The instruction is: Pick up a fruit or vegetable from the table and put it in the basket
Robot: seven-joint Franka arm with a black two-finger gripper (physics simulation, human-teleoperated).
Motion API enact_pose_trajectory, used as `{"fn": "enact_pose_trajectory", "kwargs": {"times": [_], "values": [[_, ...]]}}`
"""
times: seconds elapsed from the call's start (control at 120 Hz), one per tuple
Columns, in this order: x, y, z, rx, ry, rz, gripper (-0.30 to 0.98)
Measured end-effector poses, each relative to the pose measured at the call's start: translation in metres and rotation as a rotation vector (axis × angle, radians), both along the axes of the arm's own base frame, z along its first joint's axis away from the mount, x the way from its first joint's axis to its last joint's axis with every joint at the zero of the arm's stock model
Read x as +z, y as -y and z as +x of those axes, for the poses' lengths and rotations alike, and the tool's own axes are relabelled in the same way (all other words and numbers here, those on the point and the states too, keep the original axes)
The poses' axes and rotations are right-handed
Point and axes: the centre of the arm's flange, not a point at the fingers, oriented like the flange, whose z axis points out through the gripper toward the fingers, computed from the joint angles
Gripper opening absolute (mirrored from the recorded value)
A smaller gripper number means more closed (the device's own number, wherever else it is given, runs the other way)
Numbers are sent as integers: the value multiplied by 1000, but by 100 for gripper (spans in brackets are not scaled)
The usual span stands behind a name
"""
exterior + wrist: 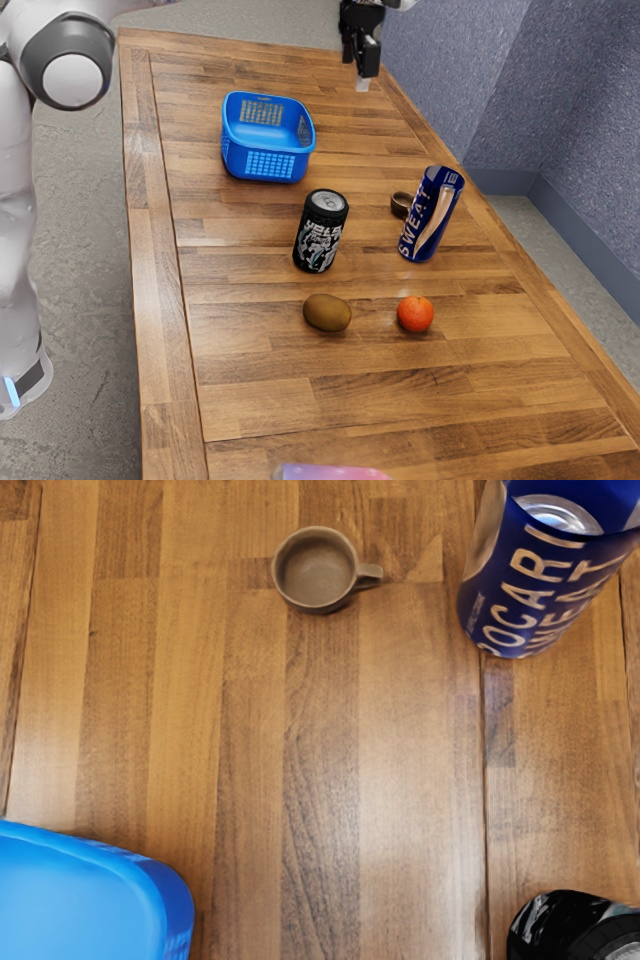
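Taking the black can [320,232] as the hub of a clock face, with twelve toward the exterior view's top, we see the two fruits on the tabletop [390,400]: the brown kiwi [327,313] at six o'clock, near the can, and the orange [415,314] between four and five, apart from the kiwi. The blue basket [268,165] stands upright at eleven o'clock, well apart from both fruits. At three stands the blue can [431,215], with the small brown cup [401,204] just beside it. A pink and purple thing [330,473] lies at six, beyond the kiwi, cut by the frame.

Our gripper [362,60] hangs above the tabletop, between twelve and one; we cannot tell whether it is apart or together. In the wrist view, the cup's handle points toward the blue can, lettered POCARI SWEAT.
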Motion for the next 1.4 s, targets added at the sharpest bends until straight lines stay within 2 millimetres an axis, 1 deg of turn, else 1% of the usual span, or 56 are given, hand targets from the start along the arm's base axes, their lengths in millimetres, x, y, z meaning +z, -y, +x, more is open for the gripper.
{"fn": "enact_pose_trajectory", "kwargs": {"times": [0.083,0.117,0.167,0.192,0.217,0.25,0.292,0.325,0.358,0.4,0.442,0.525,0.558,0.617,0.642,0.675,0.725,0.767,0.817,0.858,0.9,0.933,0.967,1.058,1.108,1.158,1.208,1.242,1.4], "values": [[0,-1,0,-14,-2,4,69],[4,-4,-3,-13,2,8,69],[32,-6,-17,-11,47,26,69],[43,-6,-23,-10,63,32,69],[50,-6,-28,-8,72,36,69],[50,-7,-27,-2,68,39,69],[36,-9,-16,6,44,43,69],[22,-4,-3,2,21,46,69],[10,10,10,-17,4,49,69],[1,31,20,-46,-8,52,69],[-6,45,26,-61,-18,53,68],[-10,49,28,-57,-18,45,69],[-11,58,28,-70,-17,37,69],[-17,86,33,-125,-23,-14,69],[-26,101,38,-157,-39,-28,69],[-35,127,44,-210,-57,-38,69],[-56,161,48,-287,-103,-59,68],[-68,179,50,-343,-124,-76,68],[-78,204,51,-426,-132,-86,69],[-94,226,49,-494,-160,-89,69],[-109,239,48,-547,-184,-91,68],[-117,244,47,-579,-196,-93,68],[-127,245,44,-602,-214,-97,68],[-171,231,28,-631,-274,-119,68],[-186,225,25,-643,-280,-124,69],[-192,225,26,-661,-259,-125,69],[-202,227,26,-682,-239,-125,69],[-205,230,26,-697,-219,-122,69],[-201,246,32,-751,-124,-143,69]]}}
